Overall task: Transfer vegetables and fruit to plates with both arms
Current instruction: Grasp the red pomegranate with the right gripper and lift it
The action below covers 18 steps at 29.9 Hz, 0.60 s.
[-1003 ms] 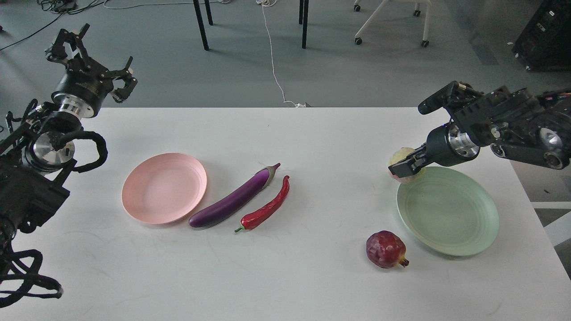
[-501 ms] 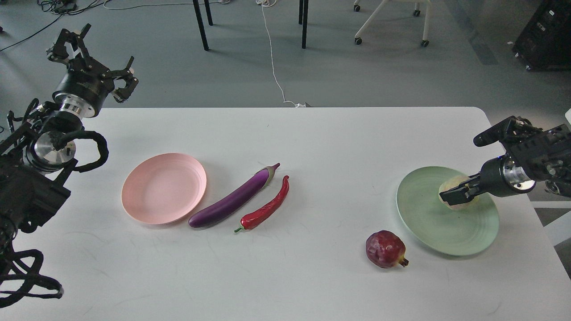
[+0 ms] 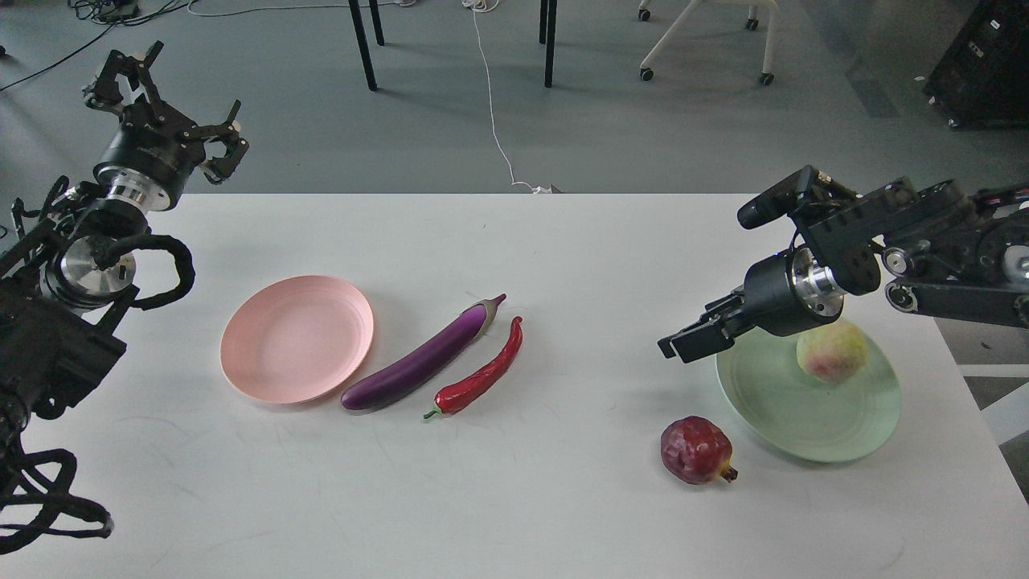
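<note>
Near the right edge of the table [image 3: 563,498], the round fruit [image 3: 832,351] lies on the green plate [image 3: 772,402]; the right claw [image 3: 691,338] hangs empty beside it, probably free for the pomegranate [image 3: 696,449]; the left claw [image 3: 165,104] is spread open.

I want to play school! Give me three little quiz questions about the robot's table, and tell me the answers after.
1. True or false: the pink plate has food on it.
2. What sits on the green plate?
   A. the pomegranate
   B. the round green-yellow fruit
   C. the chili
3. Fill in: the eggplant lies between the pink plate and the ____.

Key:
1. False. It is bare.
2. B. The right claw is off the fruit, empty, near the plate's left rim. The left claw is open, up past the table's far left corner.
3. chili
</note>
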Motion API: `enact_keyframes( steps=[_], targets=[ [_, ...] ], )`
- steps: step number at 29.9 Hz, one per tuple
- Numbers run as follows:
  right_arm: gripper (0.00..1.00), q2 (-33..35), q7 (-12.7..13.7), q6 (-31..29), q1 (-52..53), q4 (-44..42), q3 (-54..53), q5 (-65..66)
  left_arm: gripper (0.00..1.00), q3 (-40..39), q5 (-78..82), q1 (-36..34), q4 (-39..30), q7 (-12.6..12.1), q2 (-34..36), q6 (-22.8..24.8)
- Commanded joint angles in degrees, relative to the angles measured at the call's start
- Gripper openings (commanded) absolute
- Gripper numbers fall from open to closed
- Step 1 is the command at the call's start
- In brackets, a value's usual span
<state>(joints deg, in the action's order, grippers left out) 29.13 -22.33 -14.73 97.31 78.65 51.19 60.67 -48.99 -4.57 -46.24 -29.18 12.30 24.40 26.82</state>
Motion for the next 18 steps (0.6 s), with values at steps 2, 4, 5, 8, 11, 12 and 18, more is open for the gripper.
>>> enact_keyframes(
  steps=[2,4,5,8,11,12,18],
  targets=[
    [0.92,-1.45,-0.43,-0.04,-0.97,1.68,3.56,0.06,0.98,0.04,0.0,0.1,0.0,0.0,1.17,0.08],
    [0.92,-1.45,-0.43,-0.04,-1.68,2.2,3.91,0.32,0.98,0.04,-0.09,0.19,0.0,0.0,1.35,0.16],
    [0.92,-1.45,-0.43,-0.04,-2.03,2.47,3.92,0.5,0.98,0.04,0.0,0.19,0.0,0.0,1.35,0.16],
    [0.9,-1.53,-0.6,-0.04,-3.0,3.35,4.18,0.76,0.98,0.12,0.0,0.28,0.0,0.0,1.26,0.16],
    [0.84,-1.97,-0.78,-0.04,-4.75,3.26,5.14,1.99,0.98,0.04,0.0,0.28,0.0,0.0,1.35,0.25],
    [0.81,-2.41,-0.78,-0.04,-5.19,3.09,5.15,2.25,0.98,0.04,0.0,0.28,0.0,0.0,1.35,0.16],
    [0.44,-2.59,-2.01,0.4,-5.03,2.21,4.44,1.99,0.98,0.04,0.0,0.28,0.0,0.09,1.79,0.25]
  ],
)
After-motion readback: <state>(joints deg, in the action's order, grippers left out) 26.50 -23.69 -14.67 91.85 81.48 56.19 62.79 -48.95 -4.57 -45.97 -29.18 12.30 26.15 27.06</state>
